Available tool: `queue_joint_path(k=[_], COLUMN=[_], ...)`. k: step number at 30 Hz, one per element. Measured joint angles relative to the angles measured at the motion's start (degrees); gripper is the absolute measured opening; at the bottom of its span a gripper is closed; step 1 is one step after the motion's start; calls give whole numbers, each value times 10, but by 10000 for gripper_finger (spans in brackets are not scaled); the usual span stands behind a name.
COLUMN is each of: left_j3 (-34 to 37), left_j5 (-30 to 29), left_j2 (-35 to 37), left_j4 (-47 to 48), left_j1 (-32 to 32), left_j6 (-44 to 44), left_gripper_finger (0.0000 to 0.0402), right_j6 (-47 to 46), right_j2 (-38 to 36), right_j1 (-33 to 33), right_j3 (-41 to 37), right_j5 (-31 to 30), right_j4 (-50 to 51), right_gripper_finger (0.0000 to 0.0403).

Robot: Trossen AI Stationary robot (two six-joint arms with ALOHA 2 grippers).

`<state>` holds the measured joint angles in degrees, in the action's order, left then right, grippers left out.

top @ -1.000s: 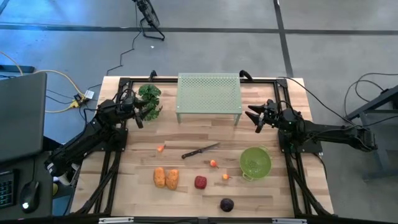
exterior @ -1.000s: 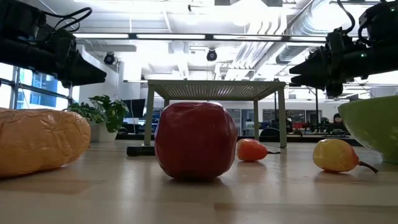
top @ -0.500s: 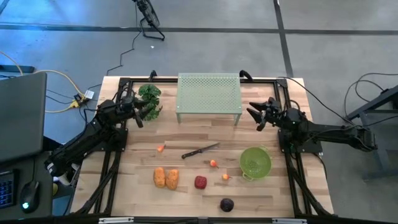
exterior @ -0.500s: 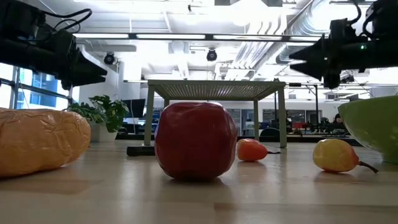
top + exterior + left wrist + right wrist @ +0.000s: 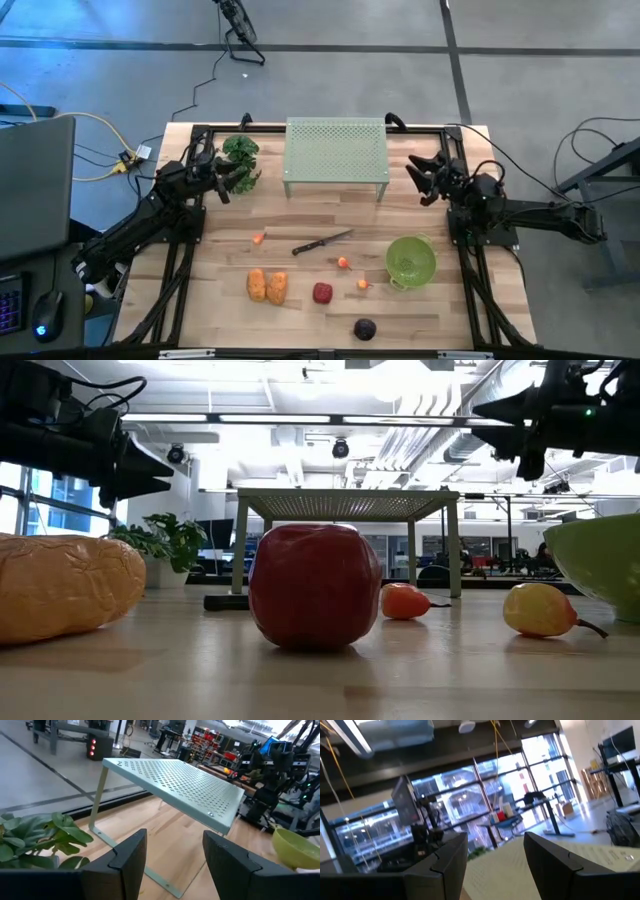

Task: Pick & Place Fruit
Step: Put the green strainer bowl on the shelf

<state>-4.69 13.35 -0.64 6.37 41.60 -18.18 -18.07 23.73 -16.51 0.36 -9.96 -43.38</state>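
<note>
The fruit lies on the wooden table's near half. There are two orange oblong pieces (image 5: 267,286), a red apple-like piece (image 5: 322,292) (image 5: 314,586), a dark purple round piece (image 5: 365,328) and tiny orange-red pieces (image 5: 344,263) (image 5: 362,284) (image 5: 260,239). My left gripper (image 5: 230,185) (image 5: 175,840) is open and empty, held above the table beside the leafy green bunch (image 5: 240,156). My right gripper (image 5: 420,180) (image 5: 495,840) is open and empty, held high at the far right, beside the green rack (image 5: 336,150).
A green bowl (image 5: 411,260) stands at the right, near the tiny pieces. A slim dark knife (image 5: 322,242) lies at the table's middle. The perforated green rack stands on thin legs at the far middle (image 5: 345,503). Bare wood lies between the rack and the knife.
My right gripper has risen and drawn back a little toward the table's far right, tipping its fingers upward. It stays open and empty. The fruit has not moved.
</note>
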Motion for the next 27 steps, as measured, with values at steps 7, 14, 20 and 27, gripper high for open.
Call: queue_joint_path(k=[7, 14, 20, 27], left_j3=[0, -1, -1, -2], left_j5=[55, 106, 106, 106], left_j2=[0, 0, 0, 0], left_j4=[-3, -3, -2, -1], left_j1=[0, 0, 0, 0], left_j6=[-17, -23, -16, -15], left_gripper_finger=[191, 191, 191, 191], right_j6=[-17, 10, 14, -14], right_j2=[1, 24, 38, 40], right_j1=[0, 0, 0, 0], right_j3=[14, 67, 111, 140], right_j5=[3, 53, 52, 47], right_j4=[-11, 28, 112, 192], right_gripper_finger=[188, 188, 194, 238])
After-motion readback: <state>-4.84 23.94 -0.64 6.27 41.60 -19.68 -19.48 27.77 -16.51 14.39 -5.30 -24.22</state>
